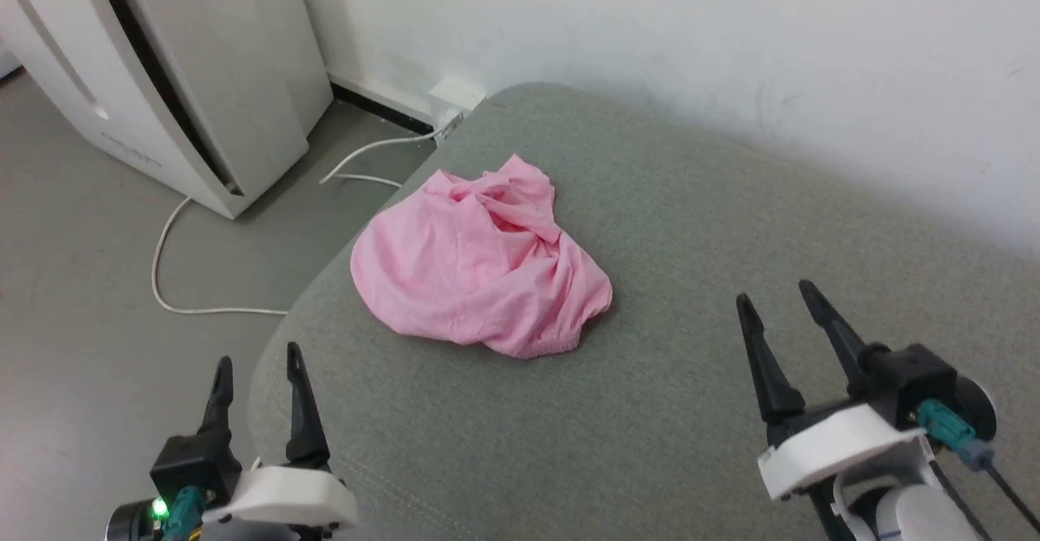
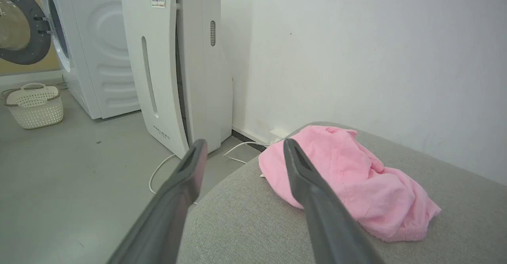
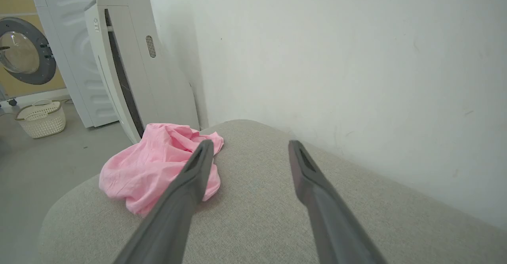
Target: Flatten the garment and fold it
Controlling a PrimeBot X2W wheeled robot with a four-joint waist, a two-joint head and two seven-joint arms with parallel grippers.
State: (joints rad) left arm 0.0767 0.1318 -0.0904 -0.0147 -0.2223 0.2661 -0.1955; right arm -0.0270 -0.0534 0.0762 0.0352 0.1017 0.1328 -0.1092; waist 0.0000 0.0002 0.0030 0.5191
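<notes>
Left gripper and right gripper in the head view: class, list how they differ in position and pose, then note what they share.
1. In this view the left gripper straddles the grey cushion's left edge, one finger against the floor; the right gripper lies wholly against the cushion.
2. The left gripper's fingers point almost straight up the view; the right gripper's lean leftward.
Shared: both are open, empty and apart from the pink garment.

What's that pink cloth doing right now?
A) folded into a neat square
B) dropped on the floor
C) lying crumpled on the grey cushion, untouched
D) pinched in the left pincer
C: the garment lies bunched on the grey cushion, with the left pincer and right pincer both open, apart from it.
</notes>
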